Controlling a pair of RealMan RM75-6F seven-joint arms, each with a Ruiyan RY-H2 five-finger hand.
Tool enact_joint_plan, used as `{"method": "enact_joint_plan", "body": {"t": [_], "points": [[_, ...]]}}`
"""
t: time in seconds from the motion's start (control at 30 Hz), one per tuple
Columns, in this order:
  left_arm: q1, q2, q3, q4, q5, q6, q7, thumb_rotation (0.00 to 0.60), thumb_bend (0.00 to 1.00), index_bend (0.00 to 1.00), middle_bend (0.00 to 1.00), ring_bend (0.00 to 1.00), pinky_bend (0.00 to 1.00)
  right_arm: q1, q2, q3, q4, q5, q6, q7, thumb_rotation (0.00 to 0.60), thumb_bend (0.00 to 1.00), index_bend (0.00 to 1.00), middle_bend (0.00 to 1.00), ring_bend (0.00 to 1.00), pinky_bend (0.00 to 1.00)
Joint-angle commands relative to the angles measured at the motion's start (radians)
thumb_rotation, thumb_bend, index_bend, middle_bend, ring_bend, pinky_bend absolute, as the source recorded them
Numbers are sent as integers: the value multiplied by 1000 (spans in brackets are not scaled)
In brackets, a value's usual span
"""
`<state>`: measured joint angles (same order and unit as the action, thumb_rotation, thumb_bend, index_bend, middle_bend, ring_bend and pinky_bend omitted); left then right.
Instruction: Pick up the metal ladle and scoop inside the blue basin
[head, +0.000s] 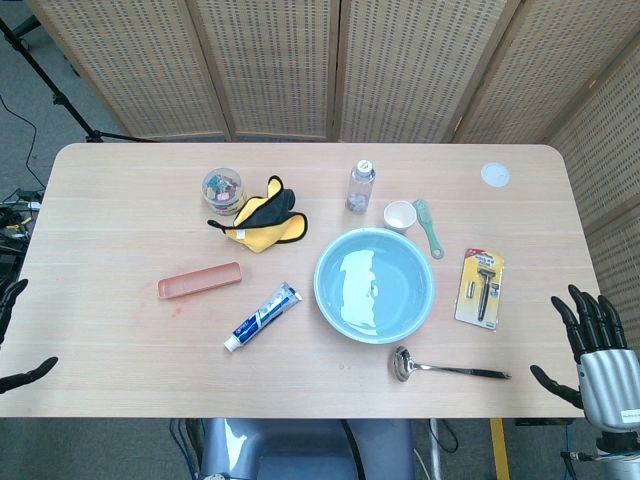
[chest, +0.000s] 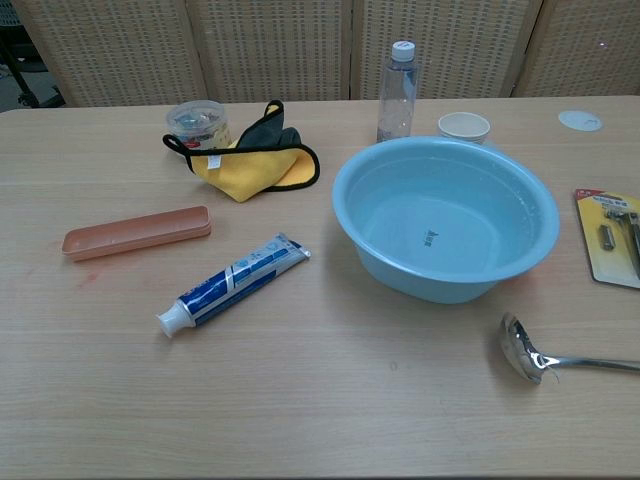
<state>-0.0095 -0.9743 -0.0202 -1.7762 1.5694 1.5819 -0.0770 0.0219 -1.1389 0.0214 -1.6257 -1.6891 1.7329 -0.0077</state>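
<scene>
The metal ladle (head: 445, 368) lies flat near the table's front edge, bowl to the left and handle pointing right; the chest view shows its bowl (chest: 523, 350) at lower right. Just behind it stands the blue basin (head: 375, 285), seen upright. My right hand (head: 590, 345) hovers off the table's right front corner, fingers spread, holding nothing, well right of the ladle's handle. My left hand (head: 15, 340) shows only as dark fingertips at the left edge, spread apart and empty.
A razor pack (head: 480, 288) lies right of the basin. Behind it are a white cup (head: 400, 215), a green brush (head: 430, 228), a bottle (head: 361, 186), a white lid (head: 494, 174). A toothpaste tube (head: 262, 316), pink case (head: 199, 281), yellow cloth (head: 264, 221) and jar (head: 222, 187) lie left.
</scene>
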Motion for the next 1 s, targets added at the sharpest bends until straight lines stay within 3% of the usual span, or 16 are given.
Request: {"method": "enact_joint_plan", "body": {"t": [0.03, 0.2, 0.3, 0.4, 0.43, 0.47, 0.5, 0.57, 0.67, 0.77, 0.83, 1.0], "points": [[2, -7, -3, -1, -6, 5, 19, 600, 0, 0, 0, 0, 0, -1, 0, 2, 1, 3, -5, -5, 600, 0, 71, 0, 0, 0], [2, -7, 1, -4, 4, 4, 17, 600, 0, 0, 0, 0, 0, -1, -3, 6, -5, 6, -12, 7, 600, 0, 71, 14, 0, 0], [0, -5, 0, -1, 6, 4, 13, 600, 0, 0, 0, 0, 0, -1, -4, -1, -12, 0, -26, 13, 600, 0, 71, 173, 12, 0], [-2, -3, 0, 0, 3, -1, 5, 600, 0, 0, 0, 0, 0, 5, -14, -3, 0, 0, -44, 1, 600, 0, 71, 419, 192, 16], [-3, -3, 0, 0, 2, -4, 4, 600, 0, 0, 0, 0, 0, 8, -22, -3, 8, 1, -52, -2, 600, 0, 70, 504, 285, 67], [-4, -2, 0, 1, 0, -7, 2, 600, 0, 0, 0, 0, 0, 12, -31, -2, 18, 2, -60, -2, 600, 0, 47, 581, 376, 182], [-5, -3, -1, 1, -3, -10, 3, 600, 0, 0, 0, 0, 0, 19, -41, -3, 33, -1, -73, 2, 600, 0, 37, 610, 414, 249], [-8, -5, -1, 2, -9, -17, 7, 600, 0, 0, 0, 0, 0, 29, -61, -4, 66, -6, -85, 21, 600, 0, 0, 699, 550, 516], [-13, -9, 0, 3, -16, -31, 17, 600, 0, 0, 0, 0, 0, 39, -84, -8, 100, 3, -114, 45, 600, 0, 0, 791, 696, 773], [-14, -10, 0, 3, -19, -35, 19, 600, 0, 0, 0, 0, 0, 43, -96, -14, 106, 23, -148, 39, 600, 0, 0, 869, 823, 933], [-14, -10, -1, 3, -22, -35, 18, 600, 0, 0, 0, 0, 0, 47, -104, -21, 106, 40, -182, 24, 600, 0, 0, 907, 875, 987], [-18, -12, -3, 6, -30, -43, 18, 600, 0, 0, 0, 0, 0, 55, -147, -38, 113, 104, -280, -48, 600, 0, 0, 948, 923, 1000]]}}
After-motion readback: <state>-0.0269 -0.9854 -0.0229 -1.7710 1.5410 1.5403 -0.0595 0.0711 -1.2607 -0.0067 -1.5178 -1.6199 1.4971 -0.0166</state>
